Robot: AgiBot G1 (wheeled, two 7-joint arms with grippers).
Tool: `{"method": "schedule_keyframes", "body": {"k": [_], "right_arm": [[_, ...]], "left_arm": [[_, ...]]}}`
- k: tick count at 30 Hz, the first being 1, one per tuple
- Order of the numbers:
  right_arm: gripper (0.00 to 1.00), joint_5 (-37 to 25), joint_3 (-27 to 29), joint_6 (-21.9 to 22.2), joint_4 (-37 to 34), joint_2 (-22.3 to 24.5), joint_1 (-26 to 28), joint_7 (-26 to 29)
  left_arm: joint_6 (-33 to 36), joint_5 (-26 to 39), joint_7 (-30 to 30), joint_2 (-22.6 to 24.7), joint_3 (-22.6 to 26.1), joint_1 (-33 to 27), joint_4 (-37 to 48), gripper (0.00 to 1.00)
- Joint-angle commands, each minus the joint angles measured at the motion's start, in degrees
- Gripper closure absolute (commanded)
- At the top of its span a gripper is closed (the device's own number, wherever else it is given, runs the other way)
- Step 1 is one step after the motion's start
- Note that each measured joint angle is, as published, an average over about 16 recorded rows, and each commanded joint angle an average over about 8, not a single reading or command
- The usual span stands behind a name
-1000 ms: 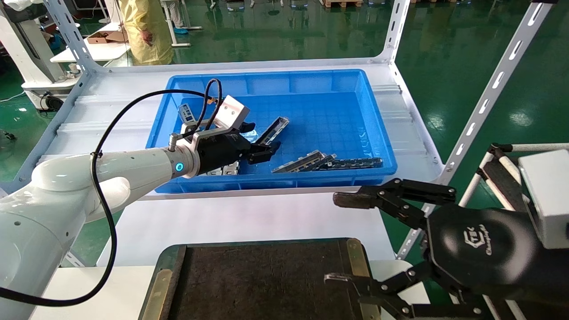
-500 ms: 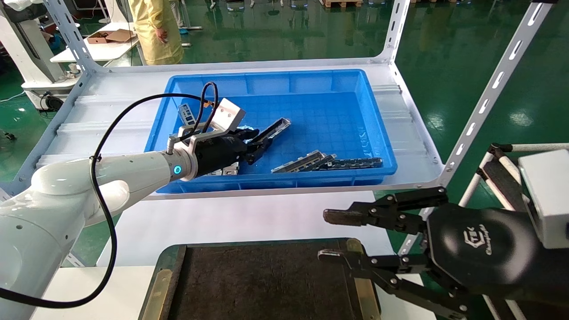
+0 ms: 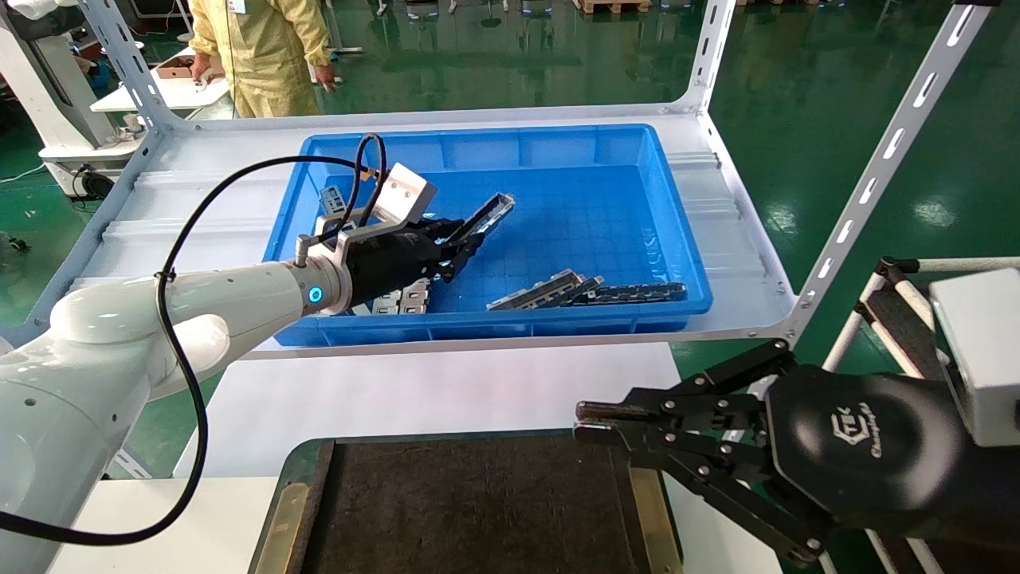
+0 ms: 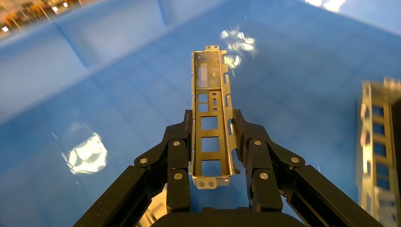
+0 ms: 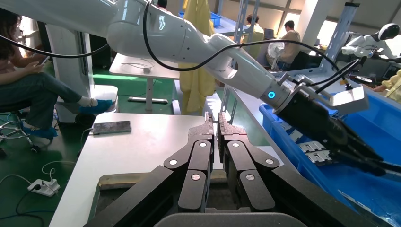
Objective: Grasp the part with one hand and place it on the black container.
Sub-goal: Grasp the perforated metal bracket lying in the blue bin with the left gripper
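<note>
My left gripper is shut on the part, a narrow grey metal channel strip with rectangular cutouts, held above the floor of the blue bin. The strip sticks out past the fingertips toward the bin's far side. The black container, a dark flat tray with a brass rim, lies at the near edge of the head view. My right gripper hovers over the tray's far right corner, shut with nothing in it.
More metal strips lie near the bin's front wall, with flat silver plates under my left wrist. White shelf uprights rise at the right. A person in yellow stands beyond the shelf. A phone lies on the white table.
My left gripper closed on the part and lifted it slightly off the bin floor. My right gripper went from wide open to shut, staying over the tray's corner.
</note>
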Motion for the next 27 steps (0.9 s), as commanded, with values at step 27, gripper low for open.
{"method": "schedule_keyframes", "body": {"k": [27], "right_arm": [[1.00,0.04,-0.05,0.02,0.00,0.02,0.01,-0.03]], "left_arm": [[40.04,-7.79,0.52,-14.40,-2.29,-0.61,-7.45,1.00]]}}
